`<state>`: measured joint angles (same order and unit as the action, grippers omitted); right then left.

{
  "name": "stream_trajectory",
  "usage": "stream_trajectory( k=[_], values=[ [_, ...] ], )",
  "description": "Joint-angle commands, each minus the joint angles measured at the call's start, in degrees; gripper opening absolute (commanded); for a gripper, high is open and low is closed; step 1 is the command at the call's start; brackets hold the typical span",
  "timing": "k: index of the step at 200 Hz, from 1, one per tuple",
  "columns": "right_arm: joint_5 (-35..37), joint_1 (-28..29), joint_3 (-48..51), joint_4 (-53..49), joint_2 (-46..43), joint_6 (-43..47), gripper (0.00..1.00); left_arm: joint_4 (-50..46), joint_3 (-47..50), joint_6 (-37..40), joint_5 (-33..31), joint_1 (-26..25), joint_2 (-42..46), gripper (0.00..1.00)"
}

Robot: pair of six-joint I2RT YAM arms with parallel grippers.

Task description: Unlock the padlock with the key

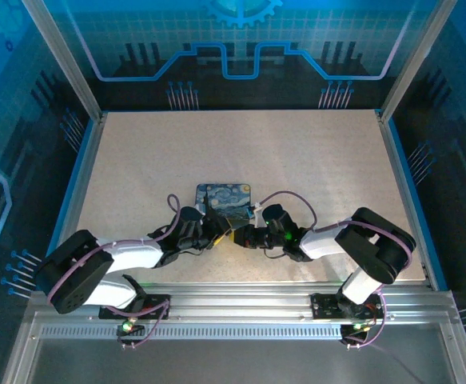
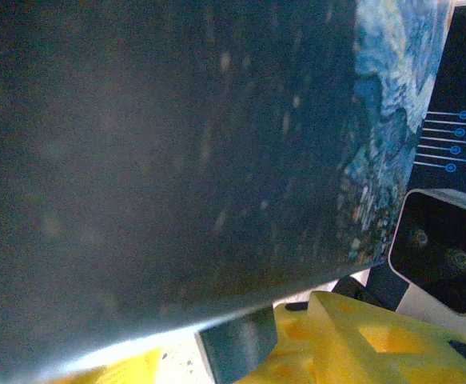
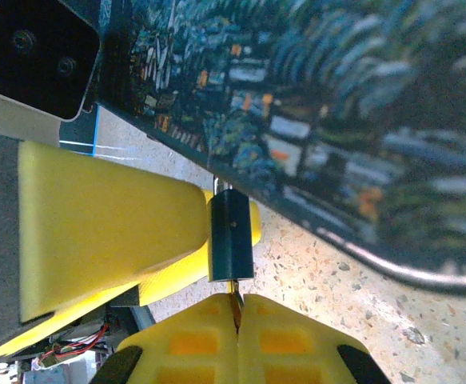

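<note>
Right hand (image 3: 236,314): pressed together on the key (image 3: 235,304). We see its thin tip at the bottom of the padlock (image 3: 231,236).
Padlock: just under the edge of the tin (image 3: 336,120), close over the desk (image 3: 336,288).
Left hand (image 1: 215,234): apart, one finger on each side of the padlock, not yet clamped.
How they feel: we think both are tiny, hard, light and slippy.
Where to hold: the padlock by its flat sides, the key by its wide end.

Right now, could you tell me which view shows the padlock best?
Right wrist view: the padlock sits sharp and centred below the tin. The left wrist view catches a blurred bluish corner; from the top it is too small to tell.
</note>
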<state>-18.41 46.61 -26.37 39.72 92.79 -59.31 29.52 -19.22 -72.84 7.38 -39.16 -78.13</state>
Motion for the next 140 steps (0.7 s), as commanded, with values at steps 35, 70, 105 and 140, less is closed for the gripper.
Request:
stream_trajectory(
  k=[35,70,105,140],
  values=[
    [-0.2,1.4,-1.2,4.3,1.3,-3.5,0.06,3.6,1.3,-2.6,-0.4,0.2,-2.6,0.36],
    [0.6,1.5,-0.7,5.3,1.3,-5.0,0.07,3.6,1.4,-2.7,-0.7,0.1,-2.8,0.22],
    [1.4,1.5,-0.4,3.8,-0.3,-4.6,0.1,4.1,1.3,-2.8,-0.8,-0.2,-3.2,0.11],
    [2.4,1.4,-0.4,0.2,-2.6,-2.5,0.16,4.6,1.2,-3.0,-0.7,-0.5,-3.4,0.04]
  ],
)
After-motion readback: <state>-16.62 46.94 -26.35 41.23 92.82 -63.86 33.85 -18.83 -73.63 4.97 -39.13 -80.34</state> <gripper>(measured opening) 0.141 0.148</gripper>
